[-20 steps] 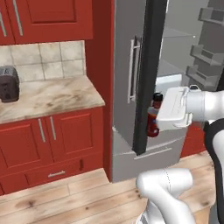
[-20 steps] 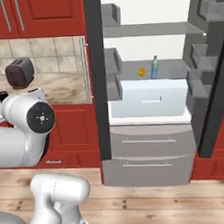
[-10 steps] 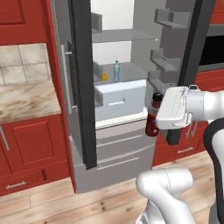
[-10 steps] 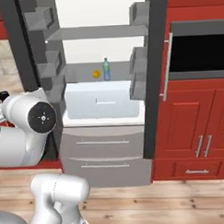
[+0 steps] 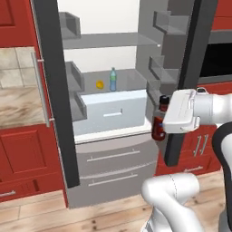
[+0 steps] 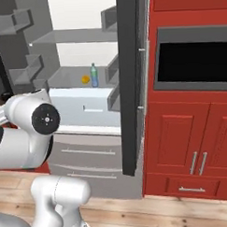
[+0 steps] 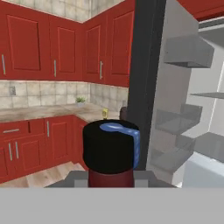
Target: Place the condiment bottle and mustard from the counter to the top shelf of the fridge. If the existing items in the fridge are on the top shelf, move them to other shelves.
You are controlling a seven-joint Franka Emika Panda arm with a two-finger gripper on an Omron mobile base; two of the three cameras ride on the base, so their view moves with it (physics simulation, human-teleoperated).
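Grey inside and dark grey at the doors, the tall fridge (image 5: 104,97) stands open in front of the base. Its top shelf (image 5: 111,40), a flat grey board at about 12 o'clock in the left base view, carries nothing yet. On the shelf below, above the pale blue-white drawer (image 5: 113,111), stand the blue translucent plastic bottle with green cap (image 5: 113,79) and, just beside it at 9 o'clock, the small round orange-yellow fruit (image 5: 99,84). Since both are not on the top shelf, I judge they need no moving.

The two-finger gripper (image 5: 159,123) on the white arm is clenched around the small dark brown-red condiment bottle (image 5: 159,128), which hangs upright at 3 o'clock of the drawer, outside the fridge. In the hand view its dark cap (image 7: 111,146) sits close before the camera.

The beige-brown marbled counter (image 7: 48,113) lies far behind, and a tiny yellow thing (image 7: 105,113) on it may be the mustard; it is too small to be sure.

So the first bottle is picked but not placed; the mustard is left.
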